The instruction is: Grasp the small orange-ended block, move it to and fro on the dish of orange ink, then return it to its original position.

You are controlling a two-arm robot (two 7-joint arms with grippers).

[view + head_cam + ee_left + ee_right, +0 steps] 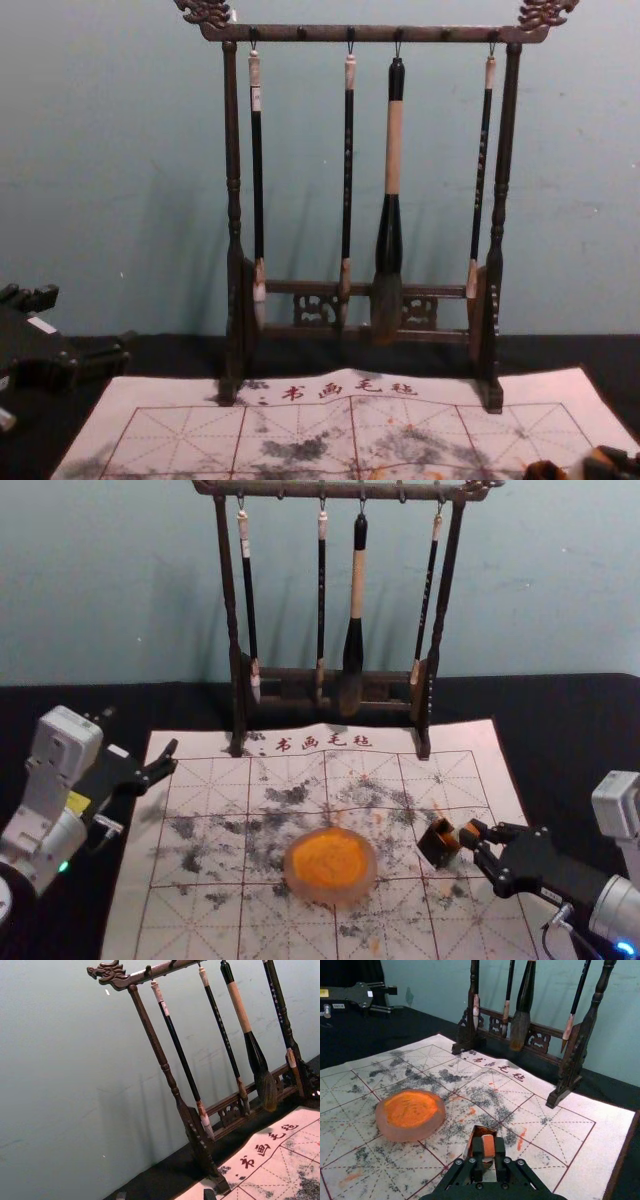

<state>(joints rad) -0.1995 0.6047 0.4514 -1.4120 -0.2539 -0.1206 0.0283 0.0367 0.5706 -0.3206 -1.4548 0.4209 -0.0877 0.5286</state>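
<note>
Right now, you have the right gripper (476, 839) at the right of the head view, its fingers drawn together on the small orange-ended block (489, 1145). In the right wrist view, you see the block's orange end between the two fingertips, with the small dark open box (437, 845) just beyond; you cannot tell whether the block touches it. At the lower right of the chest view, you find the same gripper beside that box.

The round dish of orange ink (331, 864) sits on the gridded calligraphy mat (195, 925), low and near the middle of the head view. You have the box to the dish's right, the two apart, with dark smudges and orange marks around them on the mat.

Your left gripper (170, 758) is parked at the left of the head view, over the mat's edge, its fingers spread with nothing between them. Across the top of the head view stands the carved wooden brush rack (230, 600), four calligraphy brushes (357, 590) hanging from its bar.
</note>
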